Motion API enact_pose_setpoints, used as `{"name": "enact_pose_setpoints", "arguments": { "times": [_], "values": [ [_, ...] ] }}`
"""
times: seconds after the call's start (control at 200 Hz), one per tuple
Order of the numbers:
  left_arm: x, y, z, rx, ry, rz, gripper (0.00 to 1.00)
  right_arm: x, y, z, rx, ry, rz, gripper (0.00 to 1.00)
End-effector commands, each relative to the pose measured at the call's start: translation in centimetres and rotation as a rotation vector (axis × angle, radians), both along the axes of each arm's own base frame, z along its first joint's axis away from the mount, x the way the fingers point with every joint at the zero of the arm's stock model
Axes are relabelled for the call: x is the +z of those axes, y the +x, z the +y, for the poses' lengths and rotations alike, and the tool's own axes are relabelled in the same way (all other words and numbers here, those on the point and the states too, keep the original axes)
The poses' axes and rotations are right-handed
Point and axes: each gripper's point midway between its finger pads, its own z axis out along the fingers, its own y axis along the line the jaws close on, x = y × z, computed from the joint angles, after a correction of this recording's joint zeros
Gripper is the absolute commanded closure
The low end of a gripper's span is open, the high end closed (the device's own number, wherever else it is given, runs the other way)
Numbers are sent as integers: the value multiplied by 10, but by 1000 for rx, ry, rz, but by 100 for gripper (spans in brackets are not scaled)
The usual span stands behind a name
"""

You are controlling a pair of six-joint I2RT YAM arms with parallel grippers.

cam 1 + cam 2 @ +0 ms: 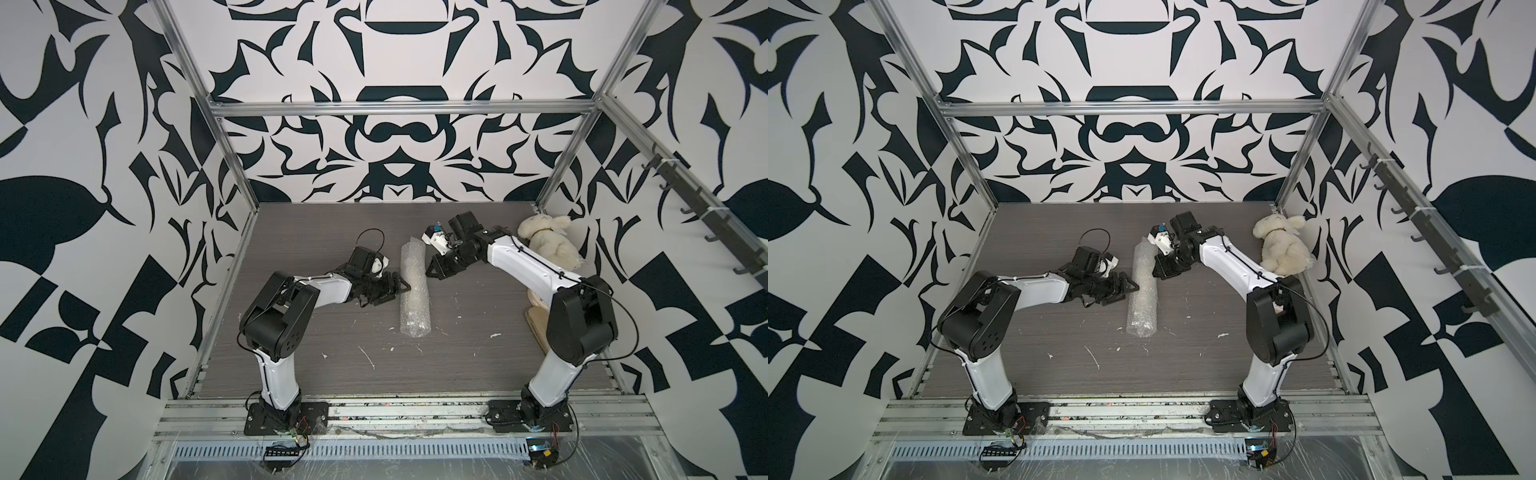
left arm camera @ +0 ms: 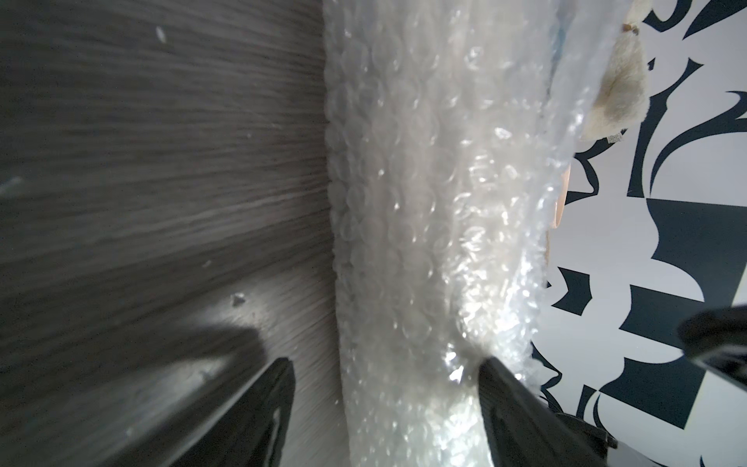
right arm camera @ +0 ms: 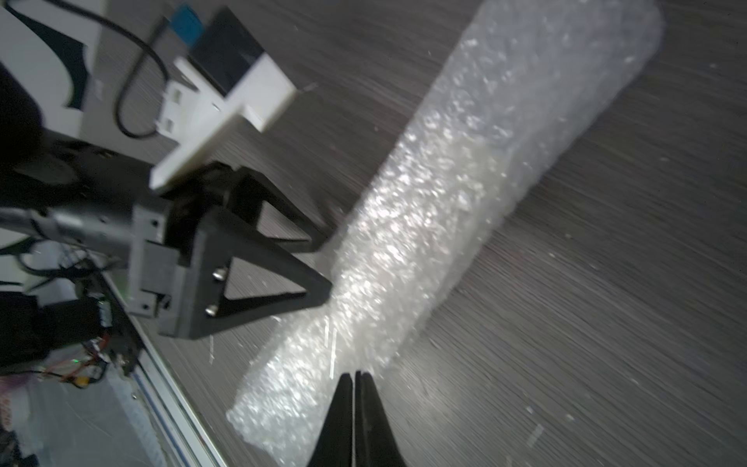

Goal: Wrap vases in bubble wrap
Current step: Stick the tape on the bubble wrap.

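Looking at a clear plastic bubble wrap sheet (image 1: pixel 413 291) rolled into a long tube, lying mid-way on the grey wood-grain worktop (image 1: pixel 332 249) and running near to far. Finding the left gripper (image 1: pixel 400 290) standing open at the tube's left side, one fingertip (image 2: pixel 497 380) denting the wrap. Finding the right gripper (image 3: pixel 355 376) pressed closed, tips at the tube's right edge. Failing to make out the cream ribbed ceramic vase through the cloudy layers. Noting a cream plush bunny (image 1: pixel 544 241) far right and a tan wooden piece (image 1: pixel 534 320) half hidden behind the right arm.
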Motion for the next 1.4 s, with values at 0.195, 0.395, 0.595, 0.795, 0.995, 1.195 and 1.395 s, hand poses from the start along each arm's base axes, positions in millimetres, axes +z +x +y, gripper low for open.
{"name": "enact_pose_setpoints", "arguments": {
  "times": [0.195, 0.395, 0.595, 0.795, 0.995, 1.195, 1.395],
  "values": [
    [-32, -16, 14, 23, 95, 83, 25, -8, 8, 43, -37, 306, 88, 93],
    [-32, -15, 13, 22, 95, 83, 25, -29, -2, 38, -47, 291, 126, 94],
    [-33, -17, 15, 22, 98, 87, 25, -42, -10, 18, -85, 270, 142, 95],
    [-34, -18, 15, 22, 99, 90, 25, -37, -17, 8, -90, 288, 129, 95],
    [-33, -18, 15, 23, 98, 88, 25, -23, -16, -1, -105, 251, 56, 94],
    [-32, -19, 15, 24, 95, 88, 25, -1, -17, 4, -103, 285, 16, 94],
    [-32, -18, 15, 27, 96, 87, 25, -17, -23, 18, -96, 331, 68, 95]
  ]
}}
